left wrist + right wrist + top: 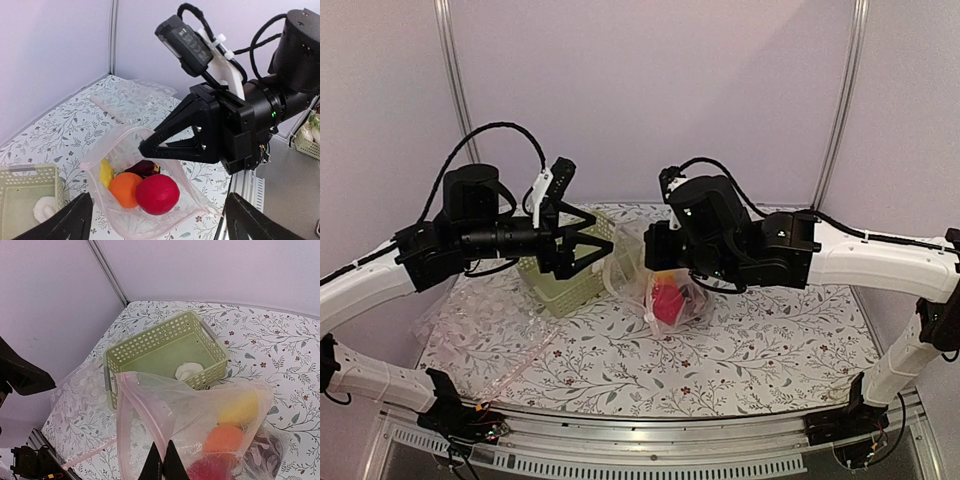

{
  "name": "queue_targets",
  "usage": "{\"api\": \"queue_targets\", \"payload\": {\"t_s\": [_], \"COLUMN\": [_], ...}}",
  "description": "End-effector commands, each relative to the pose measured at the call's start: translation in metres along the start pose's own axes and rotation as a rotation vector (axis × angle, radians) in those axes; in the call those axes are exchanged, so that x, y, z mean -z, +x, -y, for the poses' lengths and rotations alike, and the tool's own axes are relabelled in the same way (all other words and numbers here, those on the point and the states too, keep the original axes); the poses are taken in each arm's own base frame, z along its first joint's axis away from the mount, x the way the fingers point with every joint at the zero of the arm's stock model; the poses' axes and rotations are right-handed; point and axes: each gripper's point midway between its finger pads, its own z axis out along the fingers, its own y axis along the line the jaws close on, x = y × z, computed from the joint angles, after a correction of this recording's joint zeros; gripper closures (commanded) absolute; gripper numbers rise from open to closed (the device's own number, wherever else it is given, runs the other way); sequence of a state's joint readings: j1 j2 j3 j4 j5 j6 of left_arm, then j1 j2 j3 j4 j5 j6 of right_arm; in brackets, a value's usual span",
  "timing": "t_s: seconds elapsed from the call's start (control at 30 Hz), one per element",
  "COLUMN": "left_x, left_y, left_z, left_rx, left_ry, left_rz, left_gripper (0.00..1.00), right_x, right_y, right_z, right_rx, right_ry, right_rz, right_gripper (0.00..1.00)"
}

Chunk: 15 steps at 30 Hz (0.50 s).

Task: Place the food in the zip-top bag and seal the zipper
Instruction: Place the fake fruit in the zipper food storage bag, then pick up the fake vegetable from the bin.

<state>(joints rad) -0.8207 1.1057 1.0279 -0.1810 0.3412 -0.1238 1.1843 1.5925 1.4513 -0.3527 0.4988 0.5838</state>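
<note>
Partly done: four toys bagged, zipper unsealed.
Inside the thin, crinkly transparent zip-top bag (200,405) at lower centre, a glossy red ball (157,194), an orange (125,189), a yellow (105,172) and a dark maroon toy (145,167) are seen; the white toy (189,371) lies in the light green lattice basket (150,347); no green one is seen. The pale pink zipper strip (142,412) is clamped by the right gripper (162,460); the left gripper (600,235) is spread apart, empty.

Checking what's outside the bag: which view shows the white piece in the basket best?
Right wrist: the white piece lies unobstructed in the green basket. Left wrist catches it at the frame's corner; top external shows it only partly.
</note>
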Motion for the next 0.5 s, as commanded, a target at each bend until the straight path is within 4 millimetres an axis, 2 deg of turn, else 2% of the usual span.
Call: {"api": "queue_targets", "payload": {"t_s": [0.0, 0.13, 0.2, 0.37, 0.47], "left_x": [-0.003, -0.012, -0.02, -0.029, -0.035], "left_y": [0.001, 0.019, 0.039, 0.069, 0.088], "left_z": [-0.043, -0.092, -0.113, -0.152, -0.17], "left_rx": [0.058, 0.181, 0.244, 0.38, 0.48], "left_ry": [-0.129, -0.216, -0.247, -0.3, -0.308], "left_rz": [-0.028, -0.114, -0.187, -0.277, -0.322], "left_gripper": [0.07, 0.07, 0.08, 0.13, 0.2], "right_x": [0.009, 0.01, 0.01, 0.012, 0.015], "right_y": [-0.006, -0.005, -0.005, -0.005, -0.007], "right_z": [0.013, 0.014, 0.014, 0.016, 0.017], "right_rx": [-0.009, -0.015, -0.019, -0.022, -0.024], "right_ry": [0.036, 0.033, 0.033, 0.035, 0.033], "right_rz": [0.016, 0.014, 0.014, 0.015, 0.021], "right_gripper": [1.0, 1.0, 1.0, 1.0, 1.0]}}
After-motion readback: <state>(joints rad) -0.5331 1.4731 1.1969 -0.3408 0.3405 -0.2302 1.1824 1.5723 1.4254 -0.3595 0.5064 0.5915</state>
